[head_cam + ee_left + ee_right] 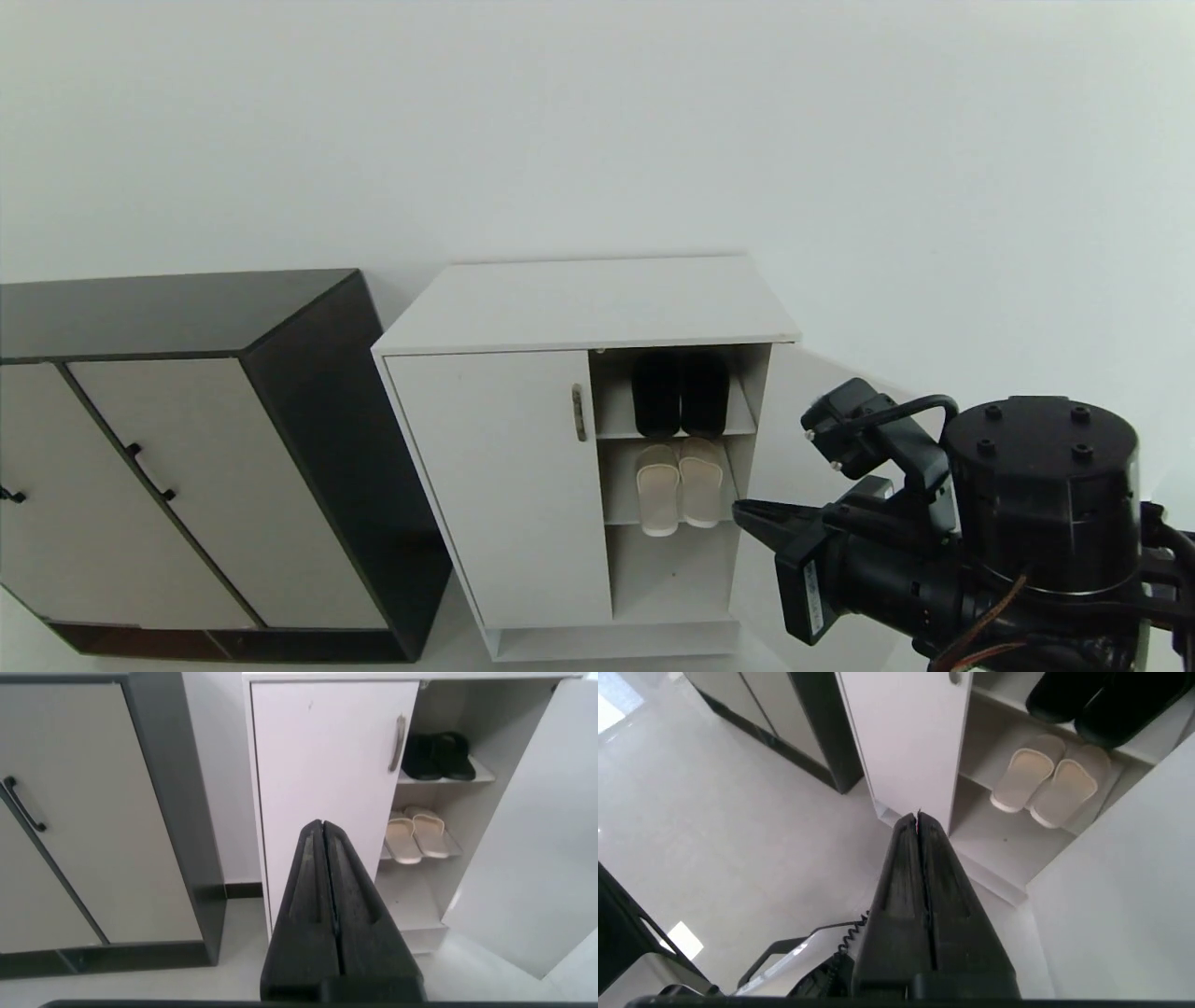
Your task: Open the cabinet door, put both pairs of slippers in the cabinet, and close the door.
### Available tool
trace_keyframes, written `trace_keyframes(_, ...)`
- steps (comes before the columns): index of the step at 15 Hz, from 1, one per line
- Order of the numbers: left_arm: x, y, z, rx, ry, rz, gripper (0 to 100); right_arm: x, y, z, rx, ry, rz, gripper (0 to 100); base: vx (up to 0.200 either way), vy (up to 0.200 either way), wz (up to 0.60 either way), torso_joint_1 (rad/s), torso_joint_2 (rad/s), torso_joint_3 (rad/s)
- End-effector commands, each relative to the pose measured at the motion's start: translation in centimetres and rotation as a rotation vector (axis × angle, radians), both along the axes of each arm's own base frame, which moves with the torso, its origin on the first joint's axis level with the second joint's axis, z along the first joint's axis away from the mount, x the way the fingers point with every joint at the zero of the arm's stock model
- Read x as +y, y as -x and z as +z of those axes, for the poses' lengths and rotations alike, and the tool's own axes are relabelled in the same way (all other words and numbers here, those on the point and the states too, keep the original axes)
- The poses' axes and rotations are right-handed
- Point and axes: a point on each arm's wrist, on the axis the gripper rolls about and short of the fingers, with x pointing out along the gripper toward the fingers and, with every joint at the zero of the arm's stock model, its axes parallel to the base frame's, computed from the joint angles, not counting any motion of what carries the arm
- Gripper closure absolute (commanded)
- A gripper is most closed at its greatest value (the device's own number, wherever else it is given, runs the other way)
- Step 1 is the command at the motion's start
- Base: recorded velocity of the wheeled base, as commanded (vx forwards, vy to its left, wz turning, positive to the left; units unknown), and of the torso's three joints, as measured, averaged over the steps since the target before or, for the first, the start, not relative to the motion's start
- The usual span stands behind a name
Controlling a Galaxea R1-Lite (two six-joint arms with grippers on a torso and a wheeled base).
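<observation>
Item: white cabinet. We record it at the centre of the head view, standing on the floor against a pale wall. It is low and plain, with a flat top and two door bays.
- Closed door: covers the bay on the picture's left and carries a slim upright metal handle at its inner edge.
- Open door: swung out wide on the far side of the other bay, so we see three shelf levels inside.
- Black slippers: a pair side by side on the upper shelf, toes inward.
- Cream slippers: a pair side by side on the middle shelf, directly beneath the black pair, soles flat.
- The lowest compartment has only its white floor.

Item: right gripper. It sits at lower right in the head view. The fingers are pressed together with nothing between them, and the tip is just beside the cabinet's open bay at the level of the cream slippers. We cannot tell whether it touches the open door.

Item: left gripper. Its fingers are closed flat against each other and hold nothing. It is well apart from the cabinet and pointed toward the closed door.

Adjacent: dark cabinet with pale doors, at the left of the head view, near the white one.
</observation>
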Motion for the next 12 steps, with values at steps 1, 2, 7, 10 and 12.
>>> trace_keyframes(1,0.00,0.00,0.00,-0.001,0.002,0.000,100,0.04,-0.03,-0.07,0.002,0.002,0.000,100,0.000,0.000,0.00,0.286,-0.56,-0.271)
trace_keyframes(2,0.00,-0.01,0.01,0.001,0.000,0.000,100,0.01,-0.01,-0.16,0.004,0.005,0.000,100,0.000,0.000,0.00,0.286,-0.56,-0.281)
trace_keyframes(7,0.00,0.00,-0.01,0.001,0.000,0.000,100,0.00,0.00,-0.18,0.005,0.003,0.001,100,0.000,0.000,0.00,0.297,-0.59,-0.295)
trace_keyframes(10,0.00,0.00,0.00,-0.001,0.002,0.000,100,-0.01,0.01,-0.30,0.007,0.008,0.002,100,0.000,0.000,0.00,0.149,-0.30,-0.144)
trace_keyframes(12,0.00,0.00,0.00,-0.001,0.002,0.000,100,-0.01,0.01,-0.30,0.008,0.007,0.003,100,-0.100,0.000,0.00,0.013,-0.01,-0.011)
